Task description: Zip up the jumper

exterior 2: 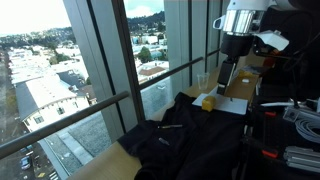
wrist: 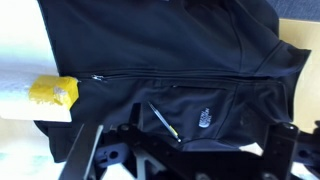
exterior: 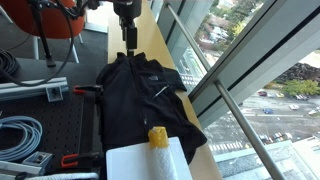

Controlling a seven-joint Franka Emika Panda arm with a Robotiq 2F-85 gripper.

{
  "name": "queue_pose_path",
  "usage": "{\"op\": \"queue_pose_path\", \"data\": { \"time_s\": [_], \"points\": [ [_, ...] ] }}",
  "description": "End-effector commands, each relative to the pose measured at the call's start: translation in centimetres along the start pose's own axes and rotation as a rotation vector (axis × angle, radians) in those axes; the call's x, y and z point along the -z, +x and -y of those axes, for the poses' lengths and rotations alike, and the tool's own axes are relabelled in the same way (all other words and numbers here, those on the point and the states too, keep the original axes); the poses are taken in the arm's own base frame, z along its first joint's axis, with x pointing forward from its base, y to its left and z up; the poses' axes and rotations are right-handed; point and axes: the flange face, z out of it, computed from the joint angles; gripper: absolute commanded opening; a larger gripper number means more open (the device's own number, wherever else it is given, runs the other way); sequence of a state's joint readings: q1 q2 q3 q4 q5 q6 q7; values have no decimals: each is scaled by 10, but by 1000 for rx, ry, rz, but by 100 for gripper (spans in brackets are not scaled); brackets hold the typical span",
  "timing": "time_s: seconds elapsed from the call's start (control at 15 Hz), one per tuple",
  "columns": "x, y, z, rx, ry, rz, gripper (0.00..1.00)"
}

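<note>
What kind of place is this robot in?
Probably a lab or office high in a tall building: big windows look down on city streets, and coiled cables lie by a holed black board beside the jumper.

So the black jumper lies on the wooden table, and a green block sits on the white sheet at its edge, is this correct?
Not quite: the wrist view shows the block is yellow, not green. The black jumper does lie on the wooden table, with the block on the white sheet at its edge.
</note>
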State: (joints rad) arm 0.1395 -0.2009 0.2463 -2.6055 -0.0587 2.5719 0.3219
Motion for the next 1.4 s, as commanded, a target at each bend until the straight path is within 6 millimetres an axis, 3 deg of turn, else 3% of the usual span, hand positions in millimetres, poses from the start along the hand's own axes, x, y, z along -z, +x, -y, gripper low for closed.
{"op": "queue_pose_path", "data": {
  "time_s": [0.0, 0.33, 0.6, 1.0, 1.33],
  "points": [
    [-42, 3, -28, -56, -34, 26, 100],
    [-94, 19, -70, -38, -72, 60, 100],
    [-137, 41, -88, 19, -93, 52, 100],
    [-187, 76, -103, 52, -127, 68, 100],
    [-216, 80, -105, 74, -137, 101, 100]
  ]
}}
